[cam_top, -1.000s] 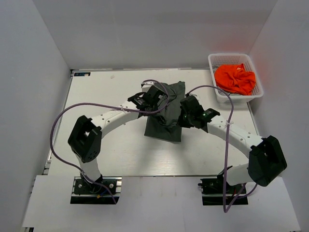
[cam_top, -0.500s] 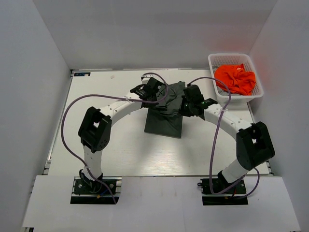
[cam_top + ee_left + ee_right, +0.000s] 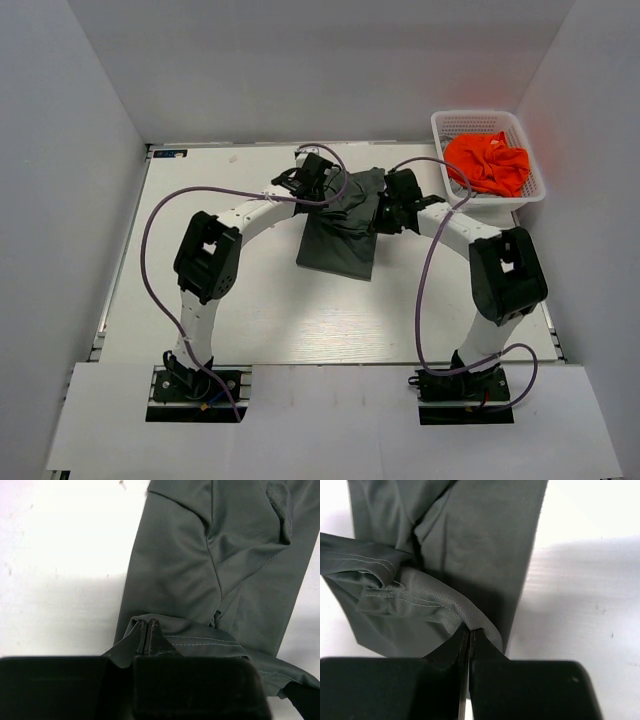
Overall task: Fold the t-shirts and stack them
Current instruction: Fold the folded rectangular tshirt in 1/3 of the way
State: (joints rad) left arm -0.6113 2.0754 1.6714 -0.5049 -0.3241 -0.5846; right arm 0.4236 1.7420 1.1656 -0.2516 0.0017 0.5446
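Observation:
The dark olive-grey t-shirt [image 3: 340, 240] lies as a narrow folded strip in the middle of the table. My left gripper [image 3: 322, 187] is shut on its hem at the far left; the pinched hem shows in the left wrist view [image 3: 150, 630]. My right gripper [image 3: 385, 207] is shut on the hem at the far right, seen in the right wrist view [image 3: 470, 625]. The held end is lifted and doubled back over the rest of the t-shirt [image 3: 200, 555]. The orange t-shirt [image 3: 488, 162] lies crumpled in the white basket [image 3: 455, 125].
The white lattice basket stands at the table's far right corner. Grey walls close in the table on three sides. Both arms' purple cables arch over the table. Bare white table [image 3: 200, 250] lies left of the shirt.
Both grippers have moved toward the far edge with the shirt's end, and the arms have stretched out further. The shirt's near edge has shifted slightly away.

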